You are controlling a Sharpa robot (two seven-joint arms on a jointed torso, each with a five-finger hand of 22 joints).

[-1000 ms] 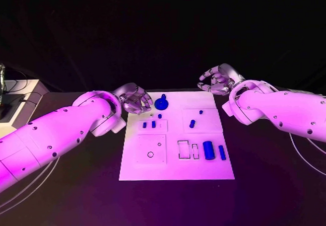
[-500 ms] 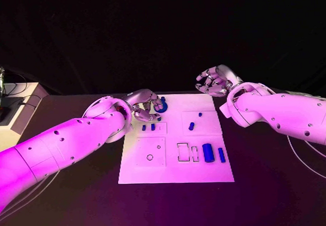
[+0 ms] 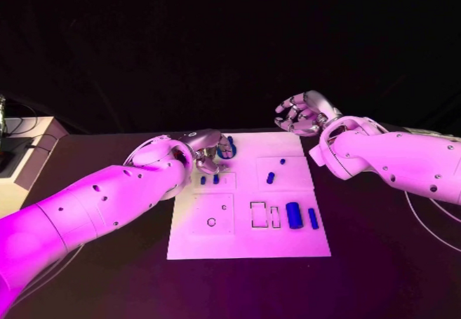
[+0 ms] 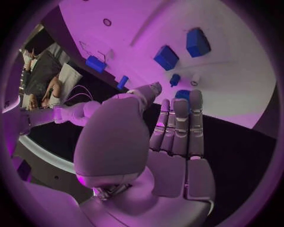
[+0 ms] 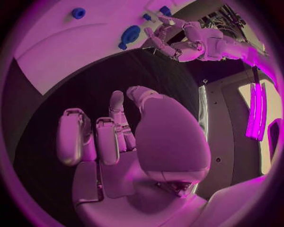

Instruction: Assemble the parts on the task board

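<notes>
Progress looks slight, as a judgement: most parts lie loose on the board (image 3: 198, 248); two small pegs (image 3: 208, 179) sit near its far left, a short peg (image 3: 270, 177) and a dot-like piece (image 3: 282, 160) in the middle, a thick cylinder (image 3: 294, 215) and a thin bar (image 3: 314, 217) toward the right edge beside outlined slots that appear unfilled; the left hand (image 3: 212, 147) reaches over the far-left corner at a larger blue part (image 3: 228, 149), fingers laid close together and extended toward it in the left wrist view; whether they touch or pinch it I cannot tell, since the fingertips cover it; the right hand (image 3: 304, 113) hovers off the board beyond its far right corner, fingers loosely curled and apart, holding nothing; which pieces stand seated rather than lie flat is too small to tell.
</notes>
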